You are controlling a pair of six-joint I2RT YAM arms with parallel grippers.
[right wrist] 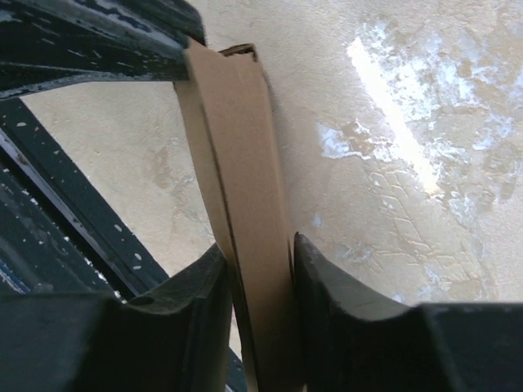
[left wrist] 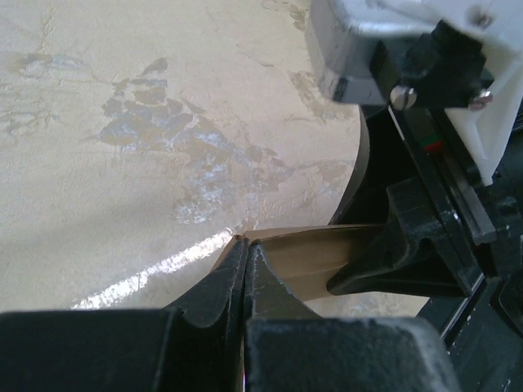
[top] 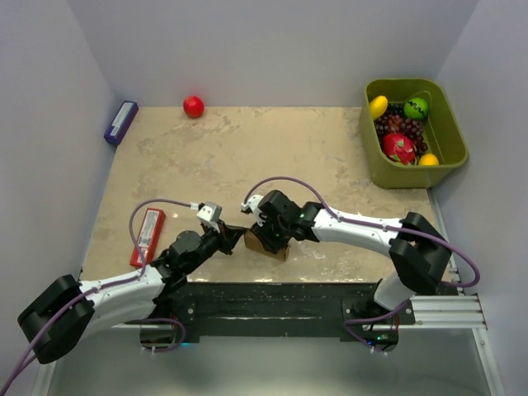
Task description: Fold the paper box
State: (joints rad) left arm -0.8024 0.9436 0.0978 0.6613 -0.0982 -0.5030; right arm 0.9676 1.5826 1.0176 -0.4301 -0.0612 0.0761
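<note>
Between the two grippers, close to the near edge of the table (top: 247, 148), is the paper box (right wrist: 241, 147). The right gripper (right wrist: 260, 265) has its fingers around the opened-up box, with a narrow side panel of brown card facing the wrist camera. The left gripper (left wrist: 245, 251) meets the box from the other side. Its fingers are pressed tight together, with a thin lip of card showing right at their tips, so I judge it is nipping a flap edge.

That card looks very light and thin. It should bend willingly along its creases and buckle anywhere else if squeezed or twisted hard. To my eye the safest hold is on a flat panel just beside a crease, not out on a flap tip, where it would flop or slip from the smooth pads.

From above, both wrists cover most of the box, so its overall shape and tabs are hidden. I cannot tell which panels are already folded. Nor can I tell whether its lower edge touches the table.
</note>
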